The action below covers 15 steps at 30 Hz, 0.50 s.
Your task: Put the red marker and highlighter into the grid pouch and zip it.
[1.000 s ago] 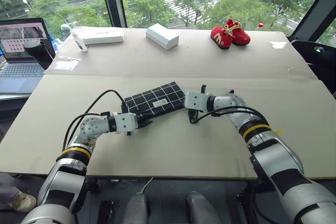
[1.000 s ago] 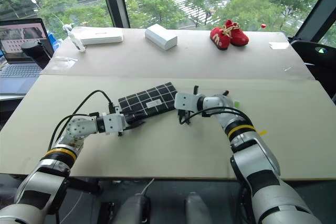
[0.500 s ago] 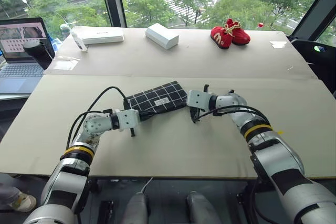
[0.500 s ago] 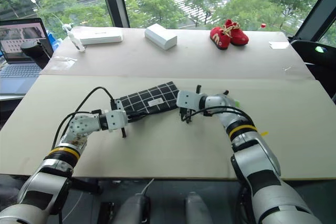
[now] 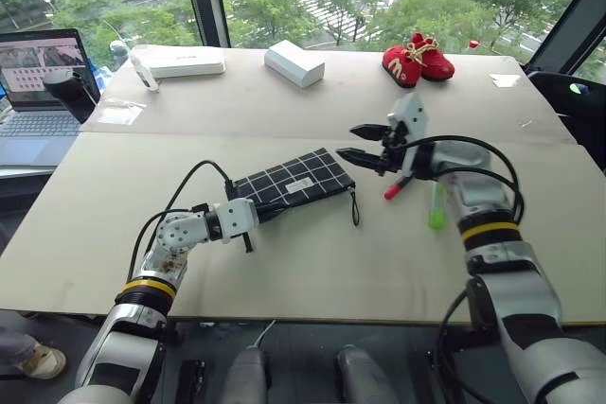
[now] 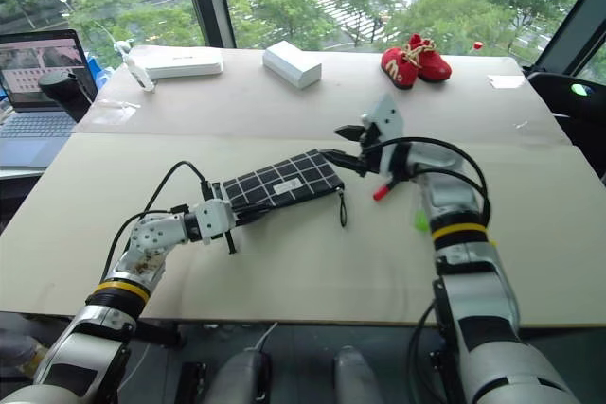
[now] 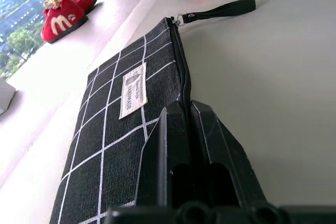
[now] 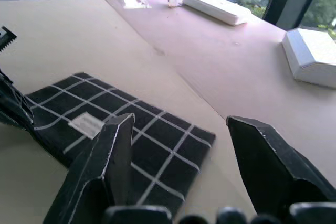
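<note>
While pouch-clamped, left end effector (image 5: 254,224) level

The right gripper (image 5: 358,141) and its arm cover the back part of the marker (image 5: 393,188), so just the red end pokes out. The right arm reaches over the highlighter (image 5: 436,206) and hides its top. The laptop (image 5: 43,92) is cut off by the left edge, and a dark thing stands in front of its screen; what it is cannot be told. The words on the pouch (image 7: 113,145) label (image 7: 133,89) are too small to read. The left gripper's fingers (image 7: 181,156) hide the pouch's near end in the left wrist view.
</note>
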Available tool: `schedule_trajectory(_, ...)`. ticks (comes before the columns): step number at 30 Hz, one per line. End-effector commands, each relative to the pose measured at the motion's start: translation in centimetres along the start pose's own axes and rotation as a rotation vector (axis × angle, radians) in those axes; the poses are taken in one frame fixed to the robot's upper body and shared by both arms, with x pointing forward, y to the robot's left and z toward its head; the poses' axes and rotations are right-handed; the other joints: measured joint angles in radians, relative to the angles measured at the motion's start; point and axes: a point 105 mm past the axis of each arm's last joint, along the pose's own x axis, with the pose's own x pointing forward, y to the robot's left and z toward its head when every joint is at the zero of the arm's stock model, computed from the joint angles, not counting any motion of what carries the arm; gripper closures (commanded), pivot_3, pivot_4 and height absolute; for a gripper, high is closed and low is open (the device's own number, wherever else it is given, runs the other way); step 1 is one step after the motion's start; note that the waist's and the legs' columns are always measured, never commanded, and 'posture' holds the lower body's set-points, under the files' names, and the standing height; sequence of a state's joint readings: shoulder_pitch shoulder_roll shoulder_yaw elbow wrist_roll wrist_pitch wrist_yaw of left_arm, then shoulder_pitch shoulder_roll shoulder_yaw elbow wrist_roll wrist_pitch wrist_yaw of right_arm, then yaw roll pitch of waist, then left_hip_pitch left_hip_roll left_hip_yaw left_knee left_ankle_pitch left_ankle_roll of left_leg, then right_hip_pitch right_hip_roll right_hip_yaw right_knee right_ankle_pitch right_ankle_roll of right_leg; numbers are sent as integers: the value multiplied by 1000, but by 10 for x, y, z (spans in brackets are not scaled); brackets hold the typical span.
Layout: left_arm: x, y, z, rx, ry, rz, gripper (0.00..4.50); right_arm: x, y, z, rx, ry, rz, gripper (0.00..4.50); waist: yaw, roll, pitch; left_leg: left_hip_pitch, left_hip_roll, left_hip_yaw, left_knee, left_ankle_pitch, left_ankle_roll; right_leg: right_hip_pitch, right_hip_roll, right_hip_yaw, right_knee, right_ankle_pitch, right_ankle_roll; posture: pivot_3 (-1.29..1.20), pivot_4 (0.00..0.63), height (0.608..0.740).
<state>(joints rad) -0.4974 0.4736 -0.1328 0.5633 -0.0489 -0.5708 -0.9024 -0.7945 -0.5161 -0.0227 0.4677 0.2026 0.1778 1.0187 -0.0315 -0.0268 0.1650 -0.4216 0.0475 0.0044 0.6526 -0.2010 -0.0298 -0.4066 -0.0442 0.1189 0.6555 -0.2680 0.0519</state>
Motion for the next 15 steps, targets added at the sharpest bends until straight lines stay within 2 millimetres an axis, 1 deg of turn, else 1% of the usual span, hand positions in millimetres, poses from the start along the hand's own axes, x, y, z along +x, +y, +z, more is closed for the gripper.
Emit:
schedule_trajectory(1,-4,19,16,-12,-44,90,4500,-14,7,-1,-12,36,-48,1291,-3,0,0,0,0,0,0,0,0,0,0,0,0,0,0,0,150,729)
schedule_trajectory(2,-5,20,18,-17,-46,97,4500,-16,9,-7,-10,60,-61,1291,-6,0,0,0,0,0,0,0,0,0,0,0,0,0,0,0,150,729)
schedule_trajectory(3,-6,20,19,-23,-47,103,4500,-16,14,-15,26,77,-86,1291,-9,0,0,0,0,0,0,0,0,0,1,0,0,0,0,0,150,729)
schedule_trajectory(6,-7,17,20,-30,-44,95,4500,-10,30,-34,113,107,-134,1291,-15,0,0,0,0,0,0,0,0,-1,1,1,0,0,0,0,150,729)
schedule_trajectory(7,-7,16,20,-32,-43,92,4500,-7,32,-37,130,107,-150,1291,-17,0,0,0,0,0,-1,0,0,-1,1,1,0,0,0,0,150,729)
schedule_trajectory(9,-6,13,20,-35,-40,81,4500,4,35,-35,136,99,-172,1291,-17,0,0,0,0,0,-1,0,0,-2,1,1,0,0,0,0,150,729)
schedule_trajectory(11,-5,12,21,-37,-39,76,4500,11,34,-33,136,95,-190,1291,-14,0,0,0,0,0,0,0,-1,-2,1,1,0,0,0,0,150,729)
schedule_trajectory(15,-3,10,22,-38,-41,73,4500,18,29,-37,113,120,-211,1291,-6,0,0,-1,0,0,0,1,-1,-2,1,1,0,0,0,0,150,729)
